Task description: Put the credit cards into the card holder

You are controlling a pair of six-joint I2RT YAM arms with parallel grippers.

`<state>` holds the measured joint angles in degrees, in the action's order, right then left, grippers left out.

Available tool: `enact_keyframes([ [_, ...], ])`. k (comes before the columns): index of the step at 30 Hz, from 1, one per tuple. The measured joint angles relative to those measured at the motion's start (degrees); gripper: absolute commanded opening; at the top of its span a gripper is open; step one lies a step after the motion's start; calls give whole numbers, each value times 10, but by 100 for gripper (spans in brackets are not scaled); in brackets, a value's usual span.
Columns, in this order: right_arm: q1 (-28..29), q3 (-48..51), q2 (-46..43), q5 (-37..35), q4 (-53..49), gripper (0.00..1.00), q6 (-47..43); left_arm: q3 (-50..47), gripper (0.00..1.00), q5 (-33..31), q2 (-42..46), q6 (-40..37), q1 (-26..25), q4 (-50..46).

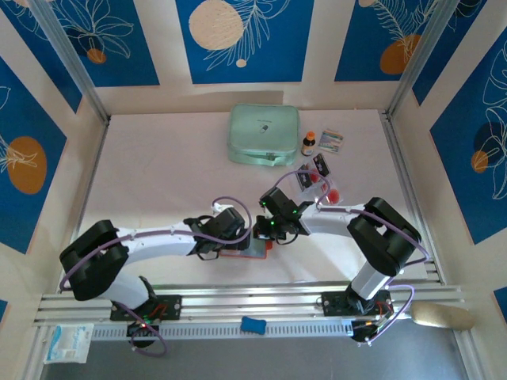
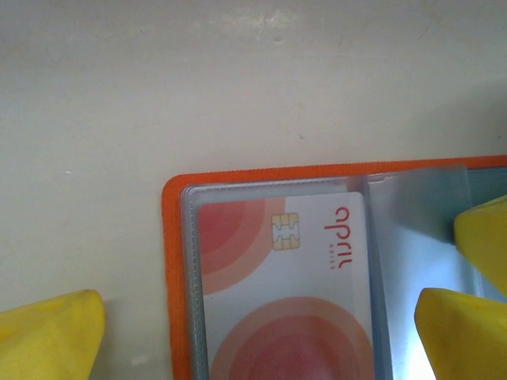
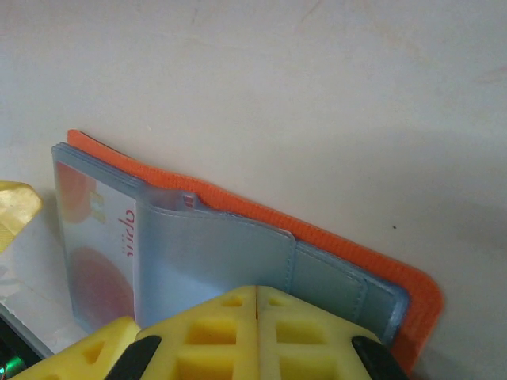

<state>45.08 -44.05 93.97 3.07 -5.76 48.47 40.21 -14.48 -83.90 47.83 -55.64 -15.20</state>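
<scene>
- The card holder (image 1: 247, 254) lies open on the bench (image 1: 150, 174), close to the near edge and about midway along it, orange cover down and clear sleeves up
- One pale credit card (image 2: 285, 301) with red circles and a chip sits inside a clear sleeve (image 3: 222, 253) on the holder's left half, so at least one card is stowed
- The next sleeve leaf curls up over the holder's middle and looks empty
- The right hand (image 3: 257, 317) has its fingers together at the holder's edge over that leaf; whether the leaf is nipped between them I cannot tell
- The left hand (image 2: 257, 336) is spread wide and straddles the holder's left half, gripping nothing
- Several loose credit cards (image 1: 310, 178), dark ones and ones with red dots, lie right of the bench's middle, well apart from the holder; judged from this, most of the job is left
- Nearer the far edge stand a mint-green zip case (image 1: 263, 134), a small bottle (image 1: 309, 143) and a printed packet (image 1: 332, 141)
</scene>
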Motion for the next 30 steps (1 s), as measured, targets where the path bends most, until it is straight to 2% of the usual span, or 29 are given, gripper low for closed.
enact_keyframes([
  [10, 0, 0, -2, 0, -1, 0, 0, -10, 99, -1, -10, -3, 0, 10],
  [18, -1, 7, -57, -3, -11, 18, 14, -14, 98, -6, -10, -3, 0, 15],
  [27, -1, 23, -55, -3, -6, 20, 30, -16, 97, -8, -10, -3, 0, 19],
  [30, -1, 24, -40, -3, -1, 28, 33, -17, 97, -8, -10, -3, 0, 20],
])
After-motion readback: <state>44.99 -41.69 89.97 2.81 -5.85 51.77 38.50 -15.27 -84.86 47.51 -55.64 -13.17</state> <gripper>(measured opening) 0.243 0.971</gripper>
